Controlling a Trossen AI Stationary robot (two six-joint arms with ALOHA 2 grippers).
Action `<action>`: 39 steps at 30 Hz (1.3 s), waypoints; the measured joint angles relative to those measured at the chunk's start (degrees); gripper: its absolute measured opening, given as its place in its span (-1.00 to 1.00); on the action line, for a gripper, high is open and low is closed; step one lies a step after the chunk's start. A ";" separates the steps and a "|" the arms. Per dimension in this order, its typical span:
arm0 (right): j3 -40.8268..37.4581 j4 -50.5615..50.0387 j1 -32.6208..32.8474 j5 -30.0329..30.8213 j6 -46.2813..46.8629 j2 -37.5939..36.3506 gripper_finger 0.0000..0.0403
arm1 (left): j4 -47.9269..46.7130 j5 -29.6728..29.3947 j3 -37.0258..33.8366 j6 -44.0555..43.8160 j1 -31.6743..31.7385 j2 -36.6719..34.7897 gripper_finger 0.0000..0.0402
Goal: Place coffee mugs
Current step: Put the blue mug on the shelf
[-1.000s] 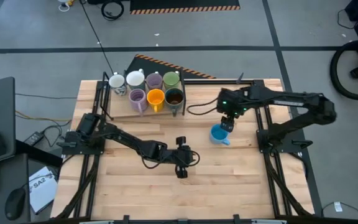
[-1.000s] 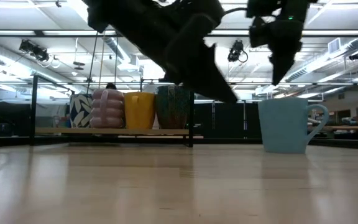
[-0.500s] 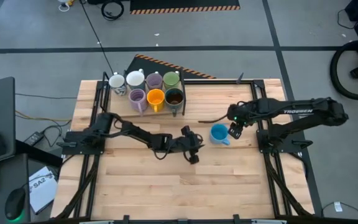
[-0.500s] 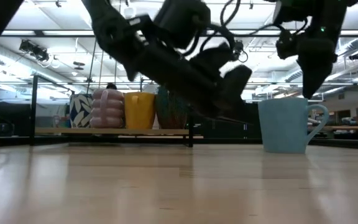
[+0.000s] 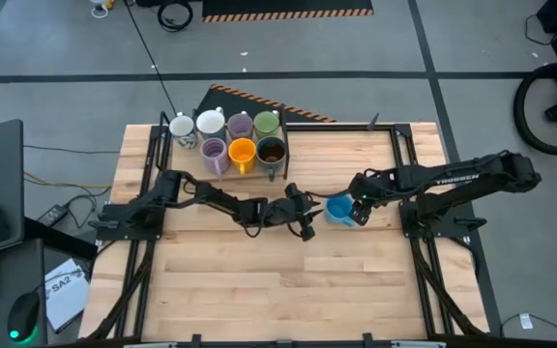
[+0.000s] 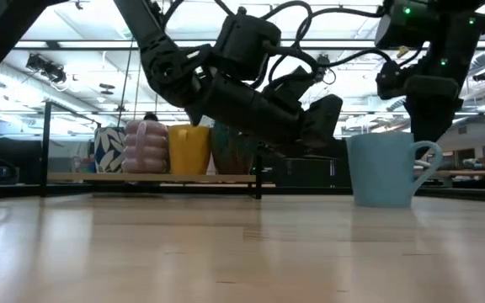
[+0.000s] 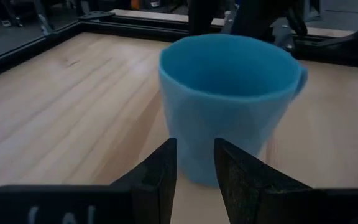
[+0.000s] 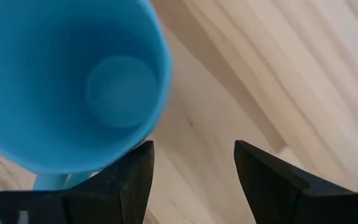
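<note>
Blue mug (image 5: pixel 338 209) stands alone, seven mugs (image 5: pixel 230 138) racked behind; left gripper (image 5: pixel 305 220) and right gripper (image 5: pixel 361 198) flank it, both parted, empty.

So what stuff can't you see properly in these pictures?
- Blue mug: the high view hides part of its rim under the right gripper; its handle is mostly hidden behind the gripper's left finger in the right wrist view.
- Left gripper: in the low view its tips blend into the dark arm.
- Mugs on the rack: the low view shows only the front row and the patterned white mug of the back row; the left arm covers part of the brown one.
</note>
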 joint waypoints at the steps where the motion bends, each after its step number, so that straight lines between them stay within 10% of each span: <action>1: -0.32 1.23 0.42 -0.04 0.27 0.00 0.14 | 0.09 0.55 0.00 0.19 0.41 0.00 -0.43; 17: -1.07 8.58 7.81 -1.16 5.57 2.33 0.14 | -0.22 3.03 -0.04 1.39 3.69 0.00 -0.43; 29: -1.01 4.99 9.82 -1.23 5.59 0.90 0.14 | -17.59 7.56 -0.04 -0.38 -1.71 -4.26 -0.43; 33: -0.99 4.76 9.82 -0.48 3.63 -0.51 0.14 | -13.12 14.59 0.00 -1.64 -4.77 -3.88 -0.43; 39: -0.99 5.75 9.84 2.25 1.11 -1.78 0.14 | -1.39 10.08 -0.01 -3.78 -6.86 0.31 -0.43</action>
